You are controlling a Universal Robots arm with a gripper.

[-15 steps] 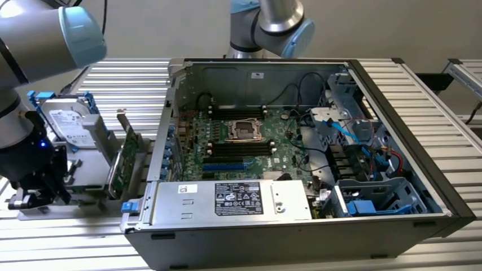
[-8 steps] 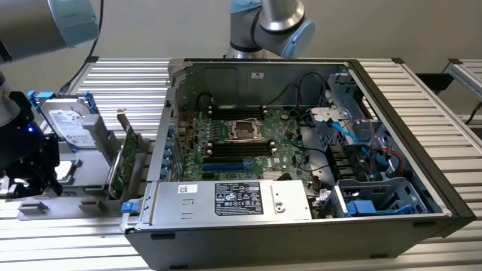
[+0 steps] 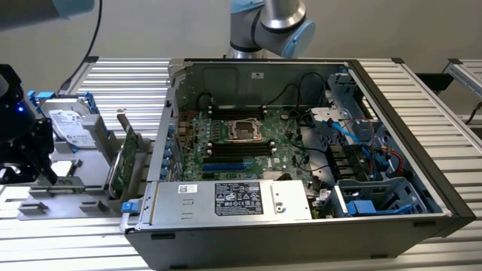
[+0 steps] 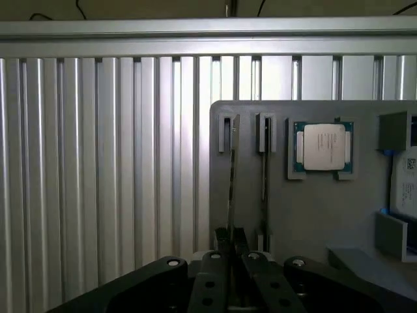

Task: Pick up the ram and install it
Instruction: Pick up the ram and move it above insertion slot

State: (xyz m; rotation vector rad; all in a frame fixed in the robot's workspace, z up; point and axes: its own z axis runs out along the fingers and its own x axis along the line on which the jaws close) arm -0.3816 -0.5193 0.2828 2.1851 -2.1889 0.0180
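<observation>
Standing on edge between the fingers [image 4: 223, 242], the ram [image 4: 232, 176] stretches lengthwise away.

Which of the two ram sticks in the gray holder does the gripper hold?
The ram stick farther from the processor: the gripper is shut around its middle. The other stick stands free beside the processor.

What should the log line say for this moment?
gripper | jaws shut on thin dark ram stick | stick at grey plastic holder slot | second stick alongside | not yet installed
</observation>
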